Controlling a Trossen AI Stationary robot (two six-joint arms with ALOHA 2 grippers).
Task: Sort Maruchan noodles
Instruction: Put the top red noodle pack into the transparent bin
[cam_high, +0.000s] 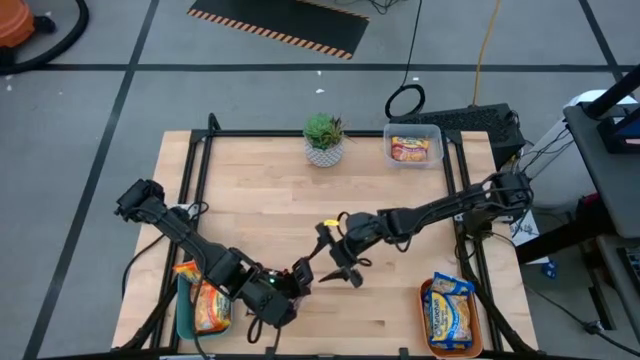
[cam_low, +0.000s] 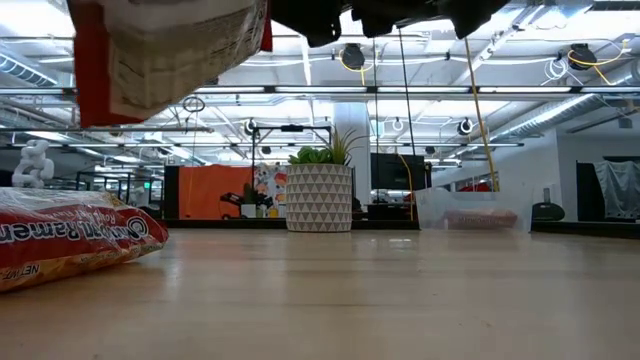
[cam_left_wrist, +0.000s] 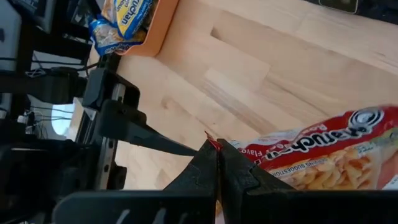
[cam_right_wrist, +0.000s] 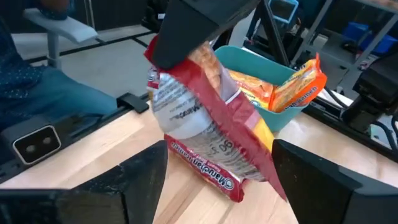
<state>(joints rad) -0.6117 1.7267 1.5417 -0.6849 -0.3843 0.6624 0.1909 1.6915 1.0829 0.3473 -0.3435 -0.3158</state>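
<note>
The left gripper (cam_high: 298, 277), near the front edge of the pale wood-plank worktop (cam_high: 260, 200), has its dark fingers pinched together on the corner of a red ramen packet (cam_right_wrist: 211, 124), which hangs crinkled and glossy above the wood. In the low view a second red packet (cam_low: 65, 245) lies flat on the worktop. The right gripper (cam_high: 340, 262) hangs just beside the left one, toward the middle of the front edge, its two broad black fingers (cam_right_wrist: 140, 180) spread wide and holding nothing.

At the front left corner a teal oblong tray (cam_high: 184, 316) of smooth plastic holds orange packets (cam_high: 210, 305); how many cannot be told. At the front right corner an orange oblong tray (cam_high: 428, 322) carries yellow-and-blue packets (cam_high: 450, 312), again too overlapped to count. Along the back edge stand one clear plastic tub (cam_high: 413, 146), with one orange-red packet (cam_high: 409, 150) showing inside, and one leafy plant in a white patterned pot (cam_high: 323, 138).
</note>
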